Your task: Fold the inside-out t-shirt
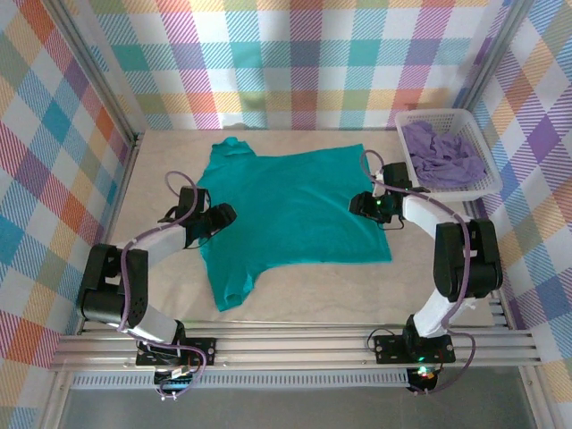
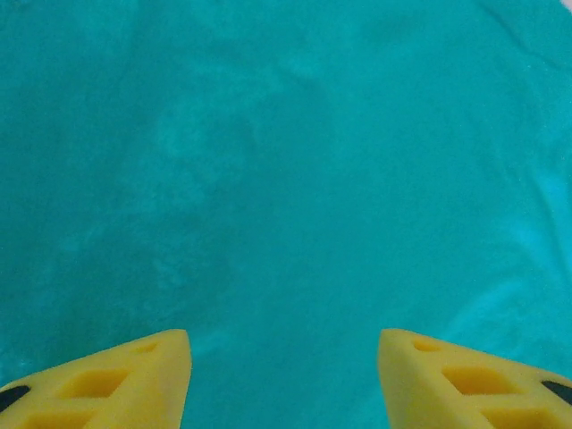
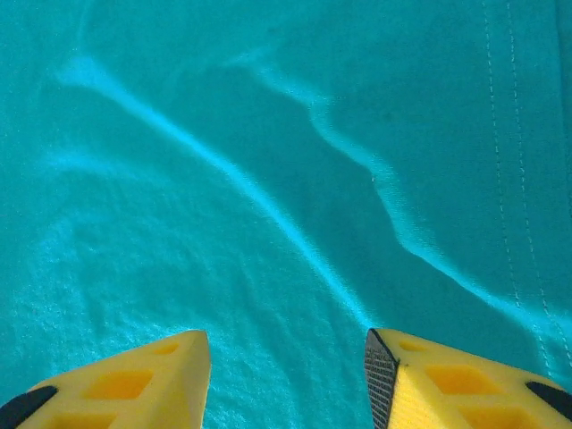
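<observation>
Left fingers (image 2: 116,380) spread, right fingers (image 3: 447,384) spread, bare teal t-shirt (image 1: 295,201) between each pair. Near the right fingers, further right, sits a white basket (image 1: 440,113) holding lavender cloth (image 1: 442,156).

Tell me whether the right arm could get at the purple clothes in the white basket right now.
Probably yes. The basket sits open-topped just beside the right arm, nothing lies between, and its fingers are open and empty over the green shirt. They point away, so it must turn.
</observation>
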Robot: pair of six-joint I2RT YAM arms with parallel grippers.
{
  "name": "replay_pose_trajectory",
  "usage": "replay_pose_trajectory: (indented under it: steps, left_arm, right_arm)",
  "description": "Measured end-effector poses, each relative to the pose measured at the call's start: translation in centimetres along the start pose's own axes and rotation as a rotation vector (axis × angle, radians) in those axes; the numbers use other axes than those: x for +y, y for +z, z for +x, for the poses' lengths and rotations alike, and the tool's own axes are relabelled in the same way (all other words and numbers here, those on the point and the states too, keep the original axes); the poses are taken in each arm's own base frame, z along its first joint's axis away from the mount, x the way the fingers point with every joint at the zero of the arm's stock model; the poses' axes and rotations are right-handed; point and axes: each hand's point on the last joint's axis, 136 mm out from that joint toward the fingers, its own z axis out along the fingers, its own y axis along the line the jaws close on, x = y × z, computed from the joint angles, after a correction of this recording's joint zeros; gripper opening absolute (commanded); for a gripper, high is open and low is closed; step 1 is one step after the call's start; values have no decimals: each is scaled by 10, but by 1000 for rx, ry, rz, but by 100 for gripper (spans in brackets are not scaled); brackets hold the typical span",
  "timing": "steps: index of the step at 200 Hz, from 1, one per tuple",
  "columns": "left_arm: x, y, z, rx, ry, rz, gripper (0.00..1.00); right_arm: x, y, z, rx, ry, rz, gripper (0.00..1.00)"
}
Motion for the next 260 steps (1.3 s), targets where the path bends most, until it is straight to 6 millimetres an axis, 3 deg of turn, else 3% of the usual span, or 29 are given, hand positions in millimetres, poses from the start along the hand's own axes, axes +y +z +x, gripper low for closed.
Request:
replay_pose_trajectory:
  steps: [42, 62, 81, 108, 129, 142, 162, 184, 200, 219, 234, 260]
  left_arm:
    - [11, -3, 6, 2, 20, -19, 60]
    - [30, -2, 12, 10, 3, -55, 61]
    - [50, -2, 19, 21, -18, -94, 61]
    - [49, -2, 16, 15, -14, -86, 62]
    - [46, -3, 16, 22, -14, -73, 62]
    - [43, -5, 15, 18, -12, -64, 64]
    - [31, -21, 7, -20, 1, -33, 67]
    - [11, -48, -3, -97, 29, 32, 67]
    - [6, -61, 0, -125, 35, 59, 67]
    - [15, -62, 14, -105, 29, 51, 67]
    - [25, -56, 26, -71, 16, 27, 67]
    - [35, -44, 38, -18, -1, -2, 67]
  right_arm:
    - [-9, 18, 9, 51, 64, -4, 50]
    - [-17, 20, 13, 63, 101, 6, 49]
    - [-38, 17, 14, 58, 172, 28, 48]
    - [-64, 10, 13, 40, 262, 51, 47]
    - [-57, 0, 8, -2, 234, 46, 48]
    - [-36, -11, 9, -32, 159, 34, 48]
    - [30, -27, 30, -61, -41, -58, 49]
    - [112, -38, 83, -19, -266, -227, 50]
    - [159, -33, 142, 88, -387, -335, 51]
    - [194, -22, 205, 222, -477, -414, 50]
    - [209, -8, 247, 329, -516, -439, 49]
    - [225, 22, 282, 436, -538, -429, 48]
